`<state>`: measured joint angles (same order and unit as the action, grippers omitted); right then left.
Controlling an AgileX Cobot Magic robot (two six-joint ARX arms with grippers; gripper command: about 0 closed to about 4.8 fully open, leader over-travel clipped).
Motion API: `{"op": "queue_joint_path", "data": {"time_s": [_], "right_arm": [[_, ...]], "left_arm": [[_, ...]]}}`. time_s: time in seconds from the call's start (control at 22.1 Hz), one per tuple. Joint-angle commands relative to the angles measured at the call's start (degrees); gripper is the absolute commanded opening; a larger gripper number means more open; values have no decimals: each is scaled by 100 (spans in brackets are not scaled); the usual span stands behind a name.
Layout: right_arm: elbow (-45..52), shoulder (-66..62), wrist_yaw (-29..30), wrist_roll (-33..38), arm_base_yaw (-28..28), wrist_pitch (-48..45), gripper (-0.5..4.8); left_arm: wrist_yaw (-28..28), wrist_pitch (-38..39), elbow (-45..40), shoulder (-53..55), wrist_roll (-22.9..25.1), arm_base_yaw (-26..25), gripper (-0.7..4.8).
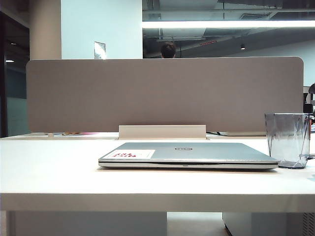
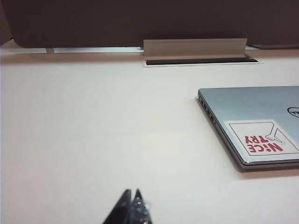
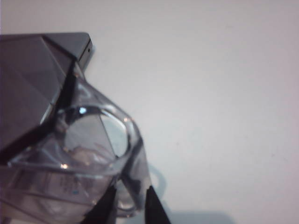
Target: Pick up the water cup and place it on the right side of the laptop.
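While one white table (image 1: 59, 167) fills the exterior view, one tall grey partition (image 1: 162, 93) is seen standing along its far edge, with one low white cable flap (image 1: 162, 132) raised at the partition's foot. One silver-grey laptop (image 1: 187, 155) is laid closed and flat near the middle of the table, its lid marked by one small oval logo (image 1: 183, 148) and one white-and-red sticker (image 1: 133, 154) near a corner. One water cup (image 1: 288, 140), clear and grey-blue with faceted sides, is shown upright just beside the laptop's right end, its base on the table; whether cup and laptop touch cannot be told. Beyond the partition, the top of one person's head (image 1: 168, 49) is visible.

From the right wrist view, the right gripper (image 3: 127, 207) is seen close over the cup, its two dark fingertips (image 3: 154, 207) set either side of the cup's rim and wall, not yet pinching it. The laptop's corner (image 3: 81, 46) is seen through and behind the glass.

From the left wrist view, the left gripper (image 2: 132, 205) is seen low over bare table, well apart from the laptop, its tips pressed together. Nothing is held by it.
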<state>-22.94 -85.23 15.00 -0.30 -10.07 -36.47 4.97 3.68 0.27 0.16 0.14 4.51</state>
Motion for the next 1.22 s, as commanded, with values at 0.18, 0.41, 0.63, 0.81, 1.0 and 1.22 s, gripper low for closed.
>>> {"op": "queue_joint_path", "data": {"time_s": [0.18, 0.41, 0.63, 0.81, 1.0, 1.22], "right_arm": [[-11, 365, 17, -13, -2, 933, 92], [-13, 723, 17, -13, -2, 966, -9], [-15, 706, 15, -15, -2, 898, -9], [-22, 664, 22, 33, 0, 570, -9], [-28, 533, 42, 83, 81, 444, -9], [-205, 308, 59, 92, 258, 402, -9]], "left_arm": [[37, -70, 17, 7, -20, 7, -4], [37, -68, 17, 7, -20, 7, -4], [39, -63, 17, 7, -20, 7, -4], [39, -13, 17, 7, -20, 7, -4], [39, 55, 17, 7, -20, 7, -4], [39, 52, 17, 7, -20, 7, -4]]}}
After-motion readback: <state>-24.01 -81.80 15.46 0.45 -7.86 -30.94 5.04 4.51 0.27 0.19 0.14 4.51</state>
